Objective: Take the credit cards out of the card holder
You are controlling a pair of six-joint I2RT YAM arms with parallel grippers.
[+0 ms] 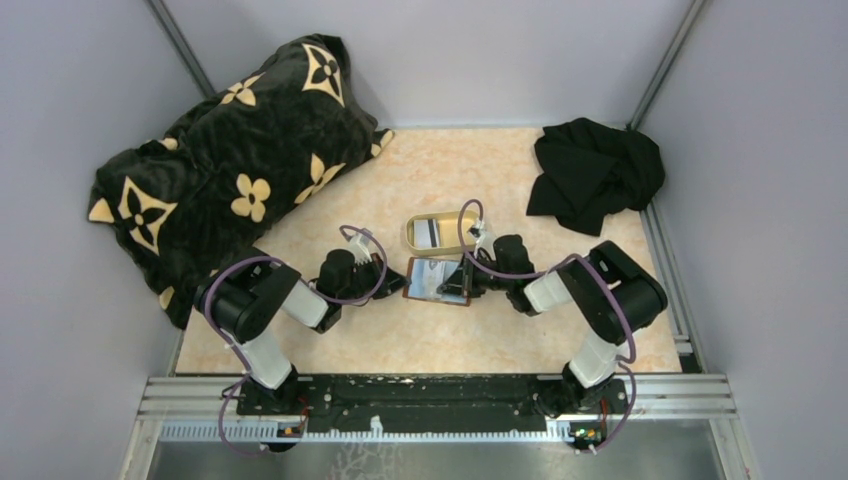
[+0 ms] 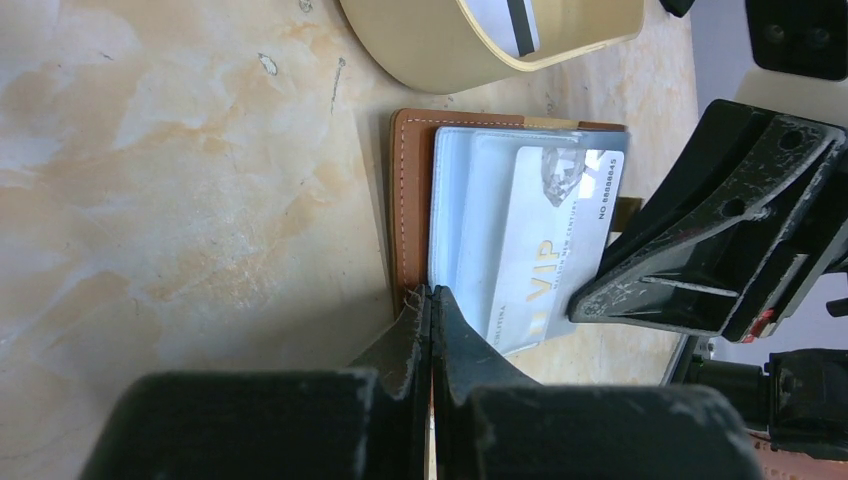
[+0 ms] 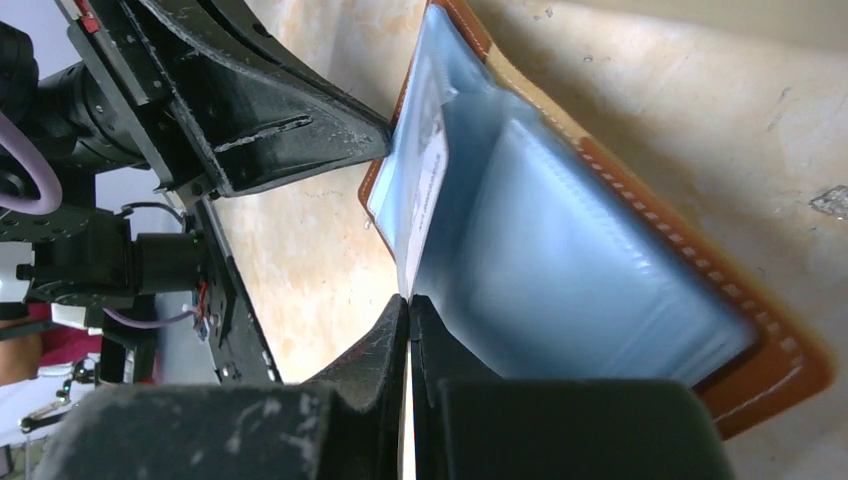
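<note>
Counter (image 1: 560, 345): matte peach-marbled laminate, grey walls around. Flat two-panel card holder (image 2: 410, 200), brown stitched leather outside, pale blue clear-plastic sleeves inside, lies open mid-counter. Tan oval shallow tray (image 2: 450, 45) just behind the holder. Glossy, thin white VIP card (image 2: 545, 230) sits askew in the holder's sleeve. left fingers (image 2: 400, 345) together, tips on the holder's stitched edge. right fingers (image 3: 380, 345) pinched together on the card's edge.

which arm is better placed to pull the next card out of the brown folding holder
Right. The right gripper is shut on the edge of the white VIP card, ready to slide it out; the left gripper is shut at the brown folding card holder's stitched edge, seemingly steadying it.
</note>
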